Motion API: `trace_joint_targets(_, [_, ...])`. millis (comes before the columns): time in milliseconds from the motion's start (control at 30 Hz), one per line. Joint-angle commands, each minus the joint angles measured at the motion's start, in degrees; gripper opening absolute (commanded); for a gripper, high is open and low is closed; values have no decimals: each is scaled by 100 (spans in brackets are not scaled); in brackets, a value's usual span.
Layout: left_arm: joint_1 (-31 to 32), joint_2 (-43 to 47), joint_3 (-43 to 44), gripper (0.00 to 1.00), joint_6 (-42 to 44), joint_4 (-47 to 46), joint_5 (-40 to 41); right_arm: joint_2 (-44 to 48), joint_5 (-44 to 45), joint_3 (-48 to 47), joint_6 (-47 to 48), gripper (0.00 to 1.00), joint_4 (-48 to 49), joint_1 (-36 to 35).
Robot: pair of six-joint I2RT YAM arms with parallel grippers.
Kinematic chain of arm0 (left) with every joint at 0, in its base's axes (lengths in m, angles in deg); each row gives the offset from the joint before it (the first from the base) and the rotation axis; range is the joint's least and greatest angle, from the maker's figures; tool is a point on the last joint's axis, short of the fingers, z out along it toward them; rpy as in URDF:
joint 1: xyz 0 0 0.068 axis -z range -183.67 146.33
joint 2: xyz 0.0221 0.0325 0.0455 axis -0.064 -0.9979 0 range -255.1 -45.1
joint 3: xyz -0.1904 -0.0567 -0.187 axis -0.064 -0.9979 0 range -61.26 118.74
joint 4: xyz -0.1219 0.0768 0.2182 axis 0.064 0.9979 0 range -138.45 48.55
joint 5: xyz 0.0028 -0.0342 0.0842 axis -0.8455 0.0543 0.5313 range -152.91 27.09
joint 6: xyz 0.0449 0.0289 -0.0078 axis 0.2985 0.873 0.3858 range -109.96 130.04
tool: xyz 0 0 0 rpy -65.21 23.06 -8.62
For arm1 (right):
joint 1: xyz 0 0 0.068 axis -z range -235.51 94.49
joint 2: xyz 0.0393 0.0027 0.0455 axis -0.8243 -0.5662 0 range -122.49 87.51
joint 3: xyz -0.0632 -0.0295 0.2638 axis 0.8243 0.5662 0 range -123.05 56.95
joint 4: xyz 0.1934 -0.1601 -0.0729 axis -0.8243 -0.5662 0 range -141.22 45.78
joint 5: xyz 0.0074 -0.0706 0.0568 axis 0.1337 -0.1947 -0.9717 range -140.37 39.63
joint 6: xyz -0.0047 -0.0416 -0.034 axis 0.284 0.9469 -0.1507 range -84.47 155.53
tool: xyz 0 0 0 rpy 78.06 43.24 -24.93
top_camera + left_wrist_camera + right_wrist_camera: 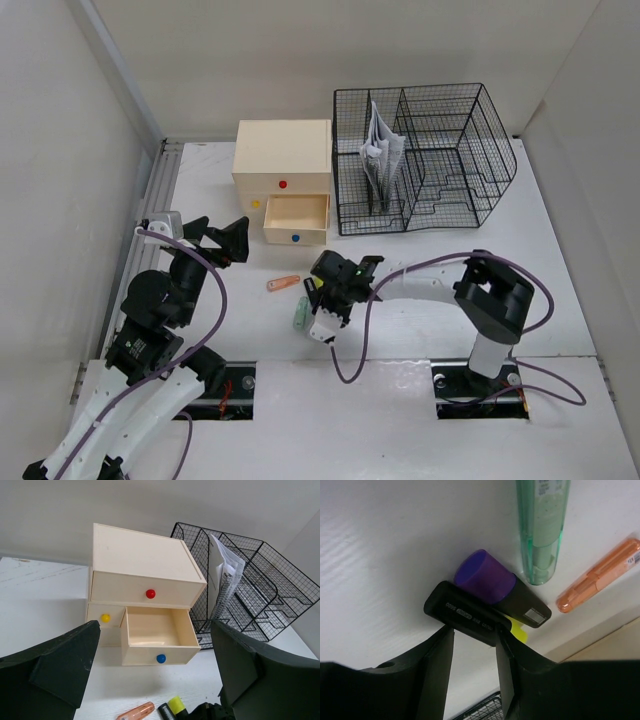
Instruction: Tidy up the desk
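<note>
Evidently a yellow-tipped highlighter [465, 612] is being reached for by the right gripper [474, 636], presumably for the open drawer [145, 656]; the left gripper [154, 630] is held spread.

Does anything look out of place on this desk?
Yes. An orange pen, green pen, purple-capped highlighter and black highlighter lie loose on the desk, and the blue-knobbed drawer stands open, empty.
</note>
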Motion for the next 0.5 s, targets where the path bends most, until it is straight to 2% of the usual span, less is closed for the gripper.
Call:
trace_joint_targets(0, [23,51,-29,91,38,-185,-71,-148,115,-170,277,44,274,66])
trace_joint_targets(200, [23,51,-29,91,38,-185,-71,-447,115,-363,338,44,344,119])
trace_joint_targets(467, [23,51,-29,92,-15,-185,-71,-956,-298,-1136,391,47,-701,119])
